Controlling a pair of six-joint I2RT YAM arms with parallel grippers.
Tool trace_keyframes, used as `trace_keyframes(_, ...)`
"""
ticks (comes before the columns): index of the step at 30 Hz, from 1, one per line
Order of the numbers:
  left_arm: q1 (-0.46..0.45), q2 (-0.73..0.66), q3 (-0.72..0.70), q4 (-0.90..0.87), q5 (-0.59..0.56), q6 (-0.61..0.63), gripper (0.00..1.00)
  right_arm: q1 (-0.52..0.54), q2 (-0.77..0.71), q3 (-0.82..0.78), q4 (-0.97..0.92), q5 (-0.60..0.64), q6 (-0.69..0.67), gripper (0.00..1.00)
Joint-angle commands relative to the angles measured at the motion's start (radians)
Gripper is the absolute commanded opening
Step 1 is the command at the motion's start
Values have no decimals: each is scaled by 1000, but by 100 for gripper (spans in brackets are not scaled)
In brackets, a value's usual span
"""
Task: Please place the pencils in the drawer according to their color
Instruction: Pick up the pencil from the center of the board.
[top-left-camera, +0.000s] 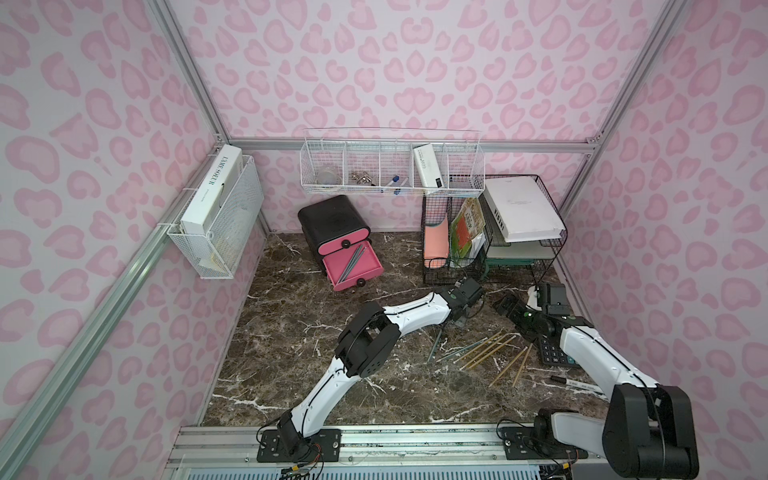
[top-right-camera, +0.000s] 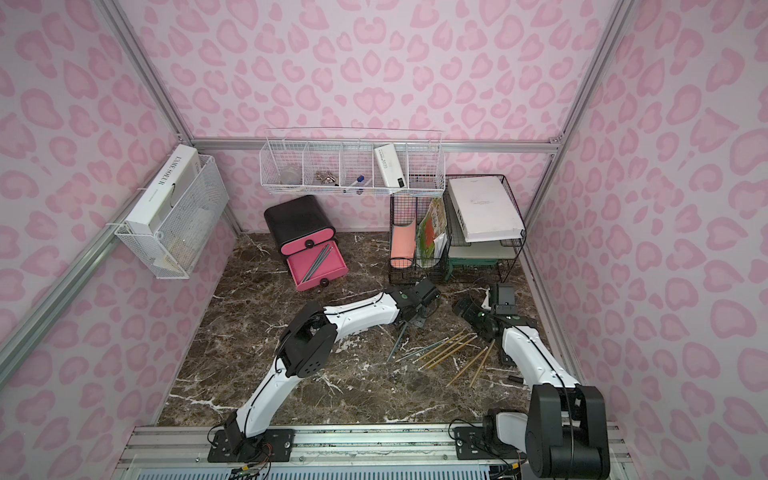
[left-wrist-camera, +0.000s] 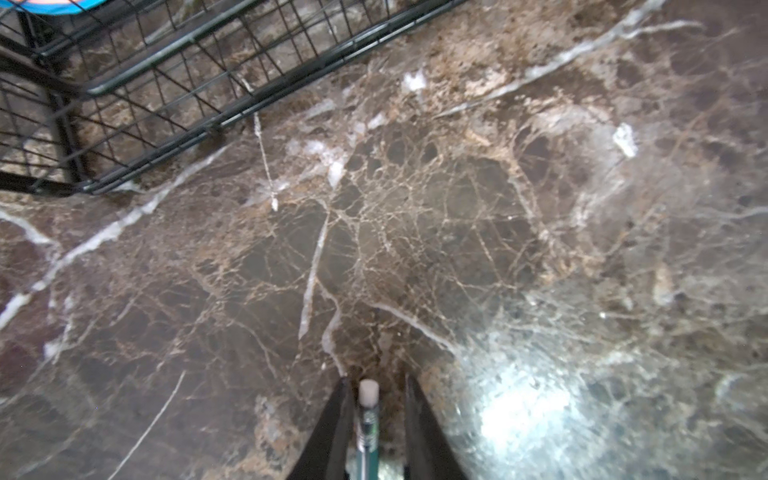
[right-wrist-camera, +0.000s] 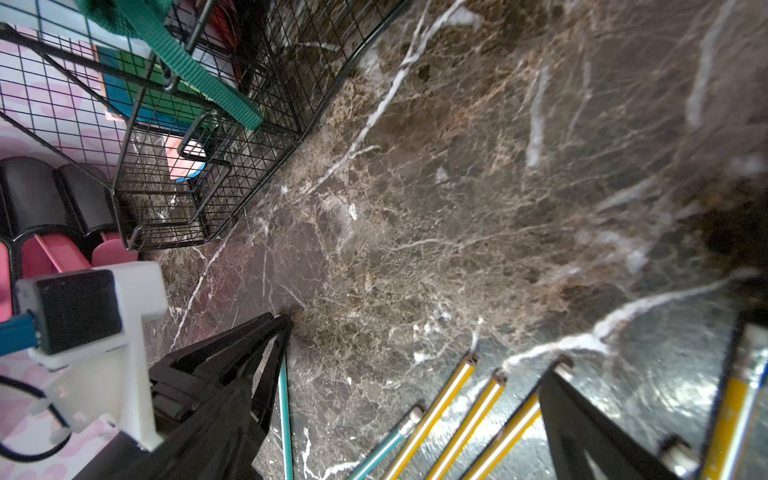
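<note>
The drawer cabinet is black with pink drawers. Its second drawer is pulled out and holds several dark grey pencils. My left gripper straddles the eraser end of a teal pencil that slants down to the table. The pencil rests against one finger, with a gap to the other. Yellow pencils and teal pencils lie fanned out on the marble. My right gripper hangs wide open just above their far ends, one finger over a yellow pencil.
A black wire file rack with books stands just behind both grippers. A calculator and a white marker lie under the right arm. White wire baskets hang on the back wall and left wall.
</note>
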Motion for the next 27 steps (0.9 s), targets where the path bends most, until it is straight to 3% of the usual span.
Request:
trace_keyframes(1, 5, 33, -26, -198, 32, 11, 22, 1, 0, 10, 6, -2, -2, 100)
trace_keyframes(13, 7, 25, -38, -204, 25, 5, 13, 0, -1, 21, 2, -2, 2, 100)
trace_keyframes(20, 25, 26, -44, -211, 23, 9, 0, -1, -7, 22, -1, -3, 5, 100)
trace_keyframes(27, 65, -13, -102, -182, 13, 52, 0, 0, -14, 25, -5, -2, 6, 100)
